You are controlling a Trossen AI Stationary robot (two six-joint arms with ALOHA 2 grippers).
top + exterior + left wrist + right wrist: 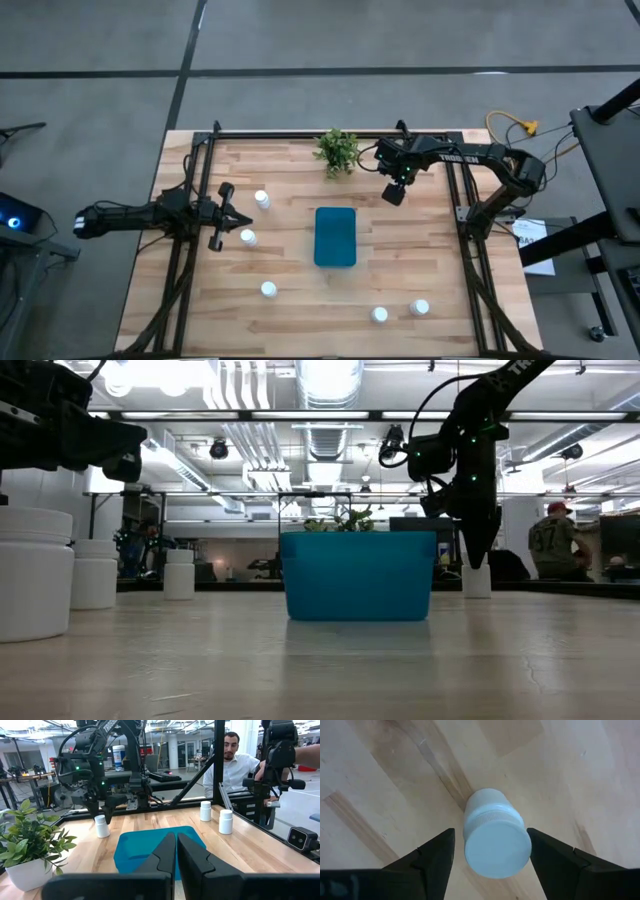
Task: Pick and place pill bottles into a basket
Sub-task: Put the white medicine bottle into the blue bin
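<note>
The right gripper (pixel 490 862) has its fingers apart, straddling a small white round-capped pill bottle (pixel 494 837) upright on the pale wooden bench (pixel 380 780). The left gripper (pixel 176 851) hovers, fingers together.

Our right gripper (pixel 490 855) points straight down, its two dark fingers (pixel 432 857) spread wide apart. Our left gripper (pixel 176 852) reaches out level, its fingers pressed together, nothing between them.

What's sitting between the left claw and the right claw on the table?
The basket lies between the left claw and the right claw, as the left wrist view shows.
</note>
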